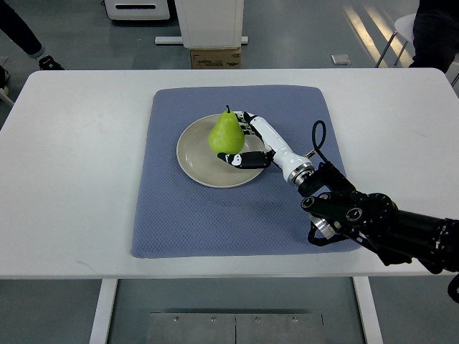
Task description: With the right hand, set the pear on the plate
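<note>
From the lower right of the frame my right arm reaches up to the plate (204, 168) at centre. My robot hand (247, 143) has its fingers curled around the pear (225, 134), which stands upright on the plate. I judge the placing done; only letting go and pulling away remain.

White table (64, 179) carries 1 blue mat (179, 215) (plate (193, 154) on the mat).
</note>
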You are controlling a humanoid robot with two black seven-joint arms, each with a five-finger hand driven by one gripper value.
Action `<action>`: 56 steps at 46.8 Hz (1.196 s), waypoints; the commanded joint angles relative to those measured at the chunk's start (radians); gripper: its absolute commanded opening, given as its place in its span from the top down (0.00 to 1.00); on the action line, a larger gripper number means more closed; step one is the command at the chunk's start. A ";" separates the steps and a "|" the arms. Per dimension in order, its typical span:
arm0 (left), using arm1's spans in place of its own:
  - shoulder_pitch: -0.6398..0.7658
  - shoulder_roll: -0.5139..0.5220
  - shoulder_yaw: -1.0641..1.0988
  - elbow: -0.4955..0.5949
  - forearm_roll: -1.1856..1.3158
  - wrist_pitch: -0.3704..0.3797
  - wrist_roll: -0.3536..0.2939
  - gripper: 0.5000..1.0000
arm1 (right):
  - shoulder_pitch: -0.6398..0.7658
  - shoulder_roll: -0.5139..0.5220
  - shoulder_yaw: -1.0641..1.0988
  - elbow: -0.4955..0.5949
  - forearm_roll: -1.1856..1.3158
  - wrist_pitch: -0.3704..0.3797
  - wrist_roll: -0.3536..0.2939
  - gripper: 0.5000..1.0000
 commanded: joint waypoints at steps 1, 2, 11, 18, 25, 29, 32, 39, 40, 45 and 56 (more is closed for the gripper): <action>0.000 0.000 0.000 0.000 0.000 0.000 0.000 0.00 | -0.001 0.000 0.000 0.001 -0.001 0.001 0.000 0.31; 0.000 0.000 0.000 0.000 0.000 0.000 0.000 0.00 | -0.001 0.000 0.000 0.001 -0.001 -0.001 0.000 0.29; 0.000 0.000 0.000 0.000 0.000 0.000 0.000 0.00 | -0.001 0.000 0.000 0.002 -0.001 -0.001 0.000 0.22; 0.000 0.000 0.000 0.000 0.000 0.000 0.000 0.00 | -0.001 0.000 0.000 0.004 -0.001 -0.001 0.000 0.20; 0.000 0.000 0.000 0.000 0.000 0.000 0.000 0.00 | -0.001 0.000 0.000 0.004 -0.001 -0.001 0.000 0.16; 0.000 0.000 0.000 0.000 0.000 0.000 0.000 0.00 | 0.002 0.000 0.000 0.004 -0.001 -0.001 0.000 0.14; 0.000 0.000 0.000 0.000 0.000 0.000 0.000 0.00 | 0.006 0.000 0.006 0.004 0.001 -0.002 0.000 0.07; -0.001 0.000 0.000 0.000 0.000 0.000 0.000 0.00 | 0.012 0.000 0.011 0.004 0.002 -0.001 -0.002 0.00; 0.000 0.000 0.000 0.000 0.000 0.000 0.000 0.00 | 0.014 0.000 0.012 0.004 0.002 -0.001 -0.002 0.00; 0.000 0.000 0.000 0.000 0.000 0.000 0.000 0.00 | 0.015 0.000 0.034 0.002 0.004 -0.001 -0.002 0.00; 0.000 0.000 0.000 0.000 0.000 0.000 0.000 0.00 | 0.014 -0.005 0.127 -0.005 0.007 -0.001 -0.009 0.00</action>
